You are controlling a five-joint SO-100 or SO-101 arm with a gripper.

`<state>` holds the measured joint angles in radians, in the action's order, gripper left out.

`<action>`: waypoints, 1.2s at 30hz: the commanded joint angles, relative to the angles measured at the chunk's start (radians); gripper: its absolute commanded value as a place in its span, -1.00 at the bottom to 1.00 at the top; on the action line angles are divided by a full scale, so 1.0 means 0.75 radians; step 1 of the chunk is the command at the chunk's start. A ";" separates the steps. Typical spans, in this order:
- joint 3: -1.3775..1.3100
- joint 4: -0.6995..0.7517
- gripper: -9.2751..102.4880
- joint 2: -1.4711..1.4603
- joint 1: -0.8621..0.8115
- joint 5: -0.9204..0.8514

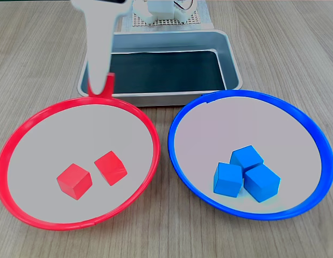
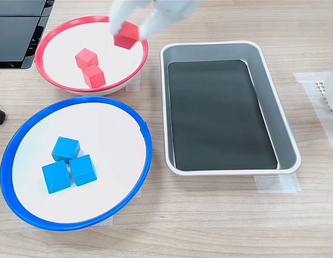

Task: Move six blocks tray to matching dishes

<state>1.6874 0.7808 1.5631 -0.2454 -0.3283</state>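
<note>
A fixed view from the side showed the gripper (image 2: 129, 24) closed on a red block (image 2: 126, 34), with one white finger on each side of it. The held block hung above the red-rimmed dish (image 2: 48, 35), over the part of the dish nearest the tray (image 2: 209, 49). In the other fixed view, the same block (image 1: 101, 86) appeared below the white arm, at the dish's (image 1: 26, 124) far rim, just in front of the tray (image 1: 231, 59).

The tray is taken as the landmark. Its dark bottom held no blocks. The red-rimmed dish lay just beside one corner of the tray. Two more red blocks (image 2: 86, 57) (image 2: 94, 76) rested on that dish, close together, on the half away from the tray.

The blue-rimmed dish (image 2: 15, 141) lay beside the tray's long side, next to the red-rimmed dish. Three blue blocks (image 2: 65, 149) (image 2: 56, 177) (image 2: 83, 170) sat on it in a tight cluster, touching one another, on the side away from the tray.
</note>
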 commanded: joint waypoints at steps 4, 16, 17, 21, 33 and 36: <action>-0.063 -0.280 -0.59 -0.063 -0.043 0.033; 0.196 -0.065 -0.84 0.219 0.006 0.014; 0.260 -0.041 -0.84 0.305 0.029 0.080; 0.554 -0.012 -0.84 0.706 0.131 0.434; 1.503 0.147 -0.84 1.918 0.276 0.567; 1.618 0.217 -0.84 2.113 0.254 0.550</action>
<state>2.8517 0.9112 3.0557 -0.0322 0.0936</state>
